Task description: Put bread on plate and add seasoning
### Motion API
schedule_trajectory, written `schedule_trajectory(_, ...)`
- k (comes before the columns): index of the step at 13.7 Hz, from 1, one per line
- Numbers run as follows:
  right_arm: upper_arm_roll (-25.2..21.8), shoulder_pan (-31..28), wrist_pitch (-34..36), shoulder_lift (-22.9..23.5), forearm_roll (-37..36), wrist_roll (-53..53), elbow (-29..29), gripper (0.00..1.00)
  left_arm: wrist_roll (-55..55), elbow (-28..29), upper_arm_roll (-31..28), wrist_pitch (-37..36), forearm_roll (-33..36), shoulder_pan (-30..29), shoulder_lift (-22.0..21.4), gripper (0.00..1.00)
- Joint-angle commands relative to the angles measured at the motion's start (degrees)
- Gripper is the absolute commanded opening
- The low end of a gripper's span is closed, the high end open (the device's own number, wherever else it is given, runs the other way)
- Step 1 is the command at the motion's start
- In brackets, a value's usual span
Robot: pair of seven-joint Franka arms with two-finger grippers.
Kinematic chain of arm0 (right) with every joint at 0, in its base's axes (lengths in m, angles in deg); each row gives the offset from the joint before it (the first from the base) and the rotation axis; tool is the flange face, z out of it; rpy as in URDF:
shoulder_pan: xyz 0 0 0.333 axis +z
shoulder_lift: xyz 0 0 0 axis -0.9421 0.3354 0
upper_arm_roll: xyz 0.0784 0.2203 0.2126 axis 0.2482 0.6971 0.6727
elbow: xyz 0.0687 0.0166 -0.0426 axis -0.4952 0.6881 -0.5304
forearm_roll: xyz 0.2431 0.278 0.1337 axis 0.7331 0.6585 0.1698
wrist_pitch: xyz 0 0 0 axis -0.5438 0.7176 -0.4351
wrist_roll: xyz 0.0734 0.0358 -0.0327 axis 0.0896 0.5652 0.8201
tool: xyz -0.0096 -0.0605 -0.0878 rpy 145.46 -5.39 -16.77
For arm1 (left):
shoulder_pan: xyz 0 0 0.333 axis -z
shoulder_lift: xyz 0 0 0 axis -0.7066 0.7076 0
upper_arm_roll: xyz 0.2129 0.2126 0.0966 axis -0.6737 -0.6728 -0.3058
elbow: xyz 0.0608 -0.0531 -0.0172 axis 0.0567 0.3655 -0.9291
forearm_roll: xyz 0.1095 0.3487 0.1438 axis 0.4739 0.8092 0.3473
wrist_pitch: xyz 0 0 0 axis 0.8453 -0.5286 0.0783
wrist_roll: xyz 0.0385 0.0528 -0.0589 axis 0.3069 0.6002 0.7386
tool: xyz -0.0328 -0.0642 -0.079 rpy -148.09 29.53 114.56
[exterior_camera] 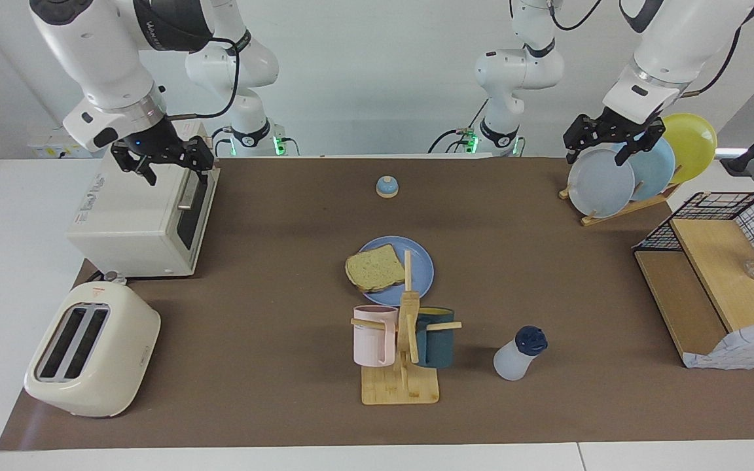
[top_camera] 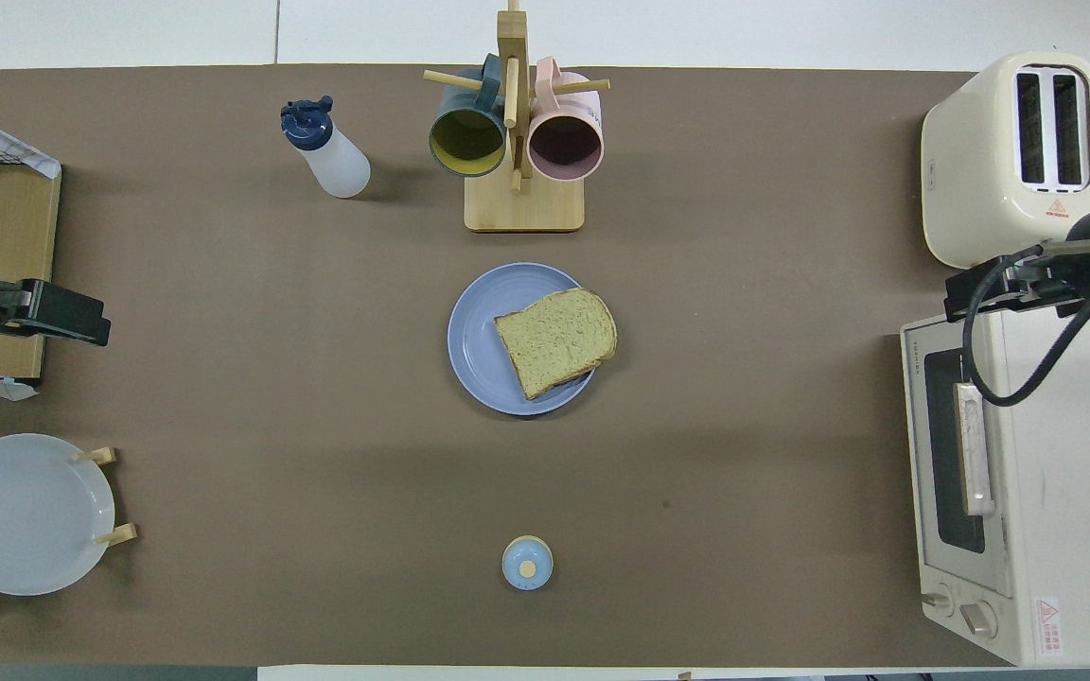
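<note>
Brown matting is covering the table, and I am logging the scene across the facing view. The right gripper [exterior_camera: 177, 171] is hanging over the toaster oven [exterior_camera: 135, 222], jaws apart and holding nothing; I am treating that arm as idle. At mid-table the bread [exterior_camera: 375, 268] is lying flat on the plate [exterior_camera: 419, 275], one edge overhanging the rim toward the right arm's end, so I am judging placement done and seasoning outstanding. The mug rack [exterior_camera: 401, 386] is standing just beside the plate, farther from the robots. The seasoning [exterior_camera: 518, 356] is standing beside that rack, toward the left arm's end, untouched and well apart from both grippers. The left gripper [exterior_camera: 596, 154] is hovering beside the dish rack, jaws apart and empty. I am recommending this arm for the pick: descending clear of the mug pegs, closing on the translucent body below the dark cap, lifting straight, then tipping over the slice's centre without nudging the overhanging edge.
</note>
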Motion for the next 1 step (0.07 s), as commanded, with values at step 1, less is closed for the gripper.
schedule_trajectory(1, 0.44, -1.02, 0.19, -0.59, 0.55, 1.49, 0.29, 1.00, 0.41, 1.22, 0.49, -0.08, -1.00, -0.93, -1.44, 1.00)
